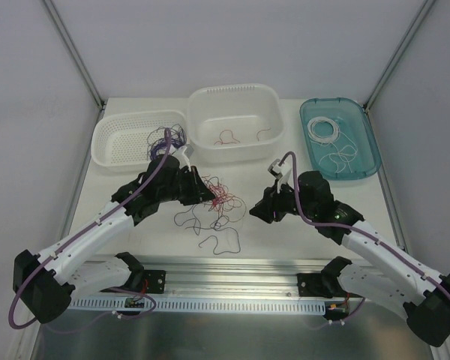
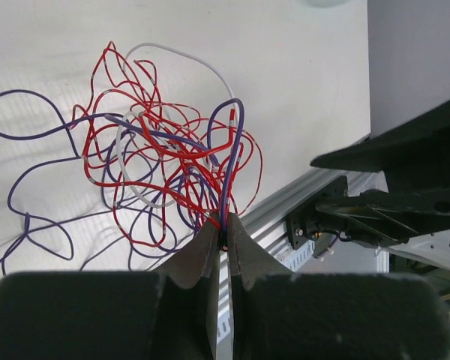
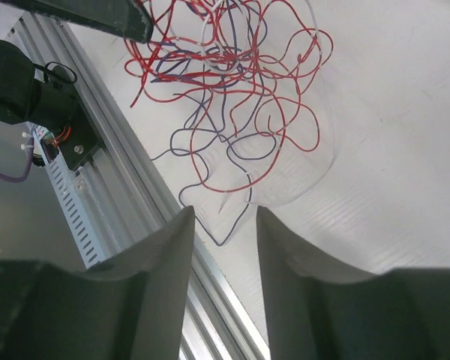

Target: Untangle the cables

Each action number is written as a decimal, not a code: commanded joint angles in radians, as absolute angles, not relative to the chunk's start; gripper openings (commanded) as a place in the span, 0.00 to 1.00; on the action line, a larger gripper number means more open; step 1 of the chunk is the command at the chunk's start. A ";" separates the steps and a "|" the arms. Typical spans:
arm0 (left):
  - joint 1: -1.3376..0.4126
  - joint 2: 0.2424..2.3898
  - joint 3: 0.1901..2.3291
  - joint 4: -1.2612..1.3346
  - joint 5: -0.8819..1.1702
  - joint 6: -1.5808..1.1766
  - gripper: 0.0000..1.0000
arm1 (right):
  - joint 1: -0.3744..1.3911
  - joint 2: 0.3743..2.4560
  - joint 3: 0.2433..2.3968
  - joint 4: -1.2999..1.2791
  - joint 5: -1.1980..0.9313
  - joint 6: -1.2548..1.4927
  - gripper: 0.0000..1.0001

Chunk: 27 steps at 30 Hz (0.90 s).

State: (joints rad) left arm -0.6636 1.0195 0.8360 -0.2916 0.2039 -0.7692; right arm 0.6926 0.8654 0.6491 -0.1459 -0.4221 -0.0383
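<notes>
Cables point(image 1: 214, 201): red, purple & white tangle mid-table point(image 1: 285, 232), btwn the two arms, w/ purple loops trailing toward the near rail point(image 1: 232, 266). L jaws clenched on a few red + purple strands at the tangle's edge. R jaws released, spread apart just right of the tangle, a purple loop lying on the table ahead of the tips. More purple strands in basket point(image 1: 116, 142), red in tub point(image 1: 202, 105), white in teal tray point(image 1: 364, 150).

Light was bright, diffuse, from overhead; shadows were faint and soft. Wrist views: near fingers point(image 3: 165, 255) were blurred, cables point(image 2: 157, 150) sharp.
</notes>
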 commanded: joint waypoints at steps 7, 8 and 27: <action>-0.678 1.011 0.882 -0.256 0.325 -0.819 0.00 | 0.794 0.992 0.741 0.103 -0.262 0.043 0.47; -0.681 1.011 0.881 -0.253 0.325 -0.825 0.00 | 0.801 1.002 0.744 0.129 -0.240 0.048 0.47; -0.715 1.028 0.854 -0.186 0.327 -0.844 0.00 | 0.908 1.178 0.818 0.207 -0.054 0.144 0.46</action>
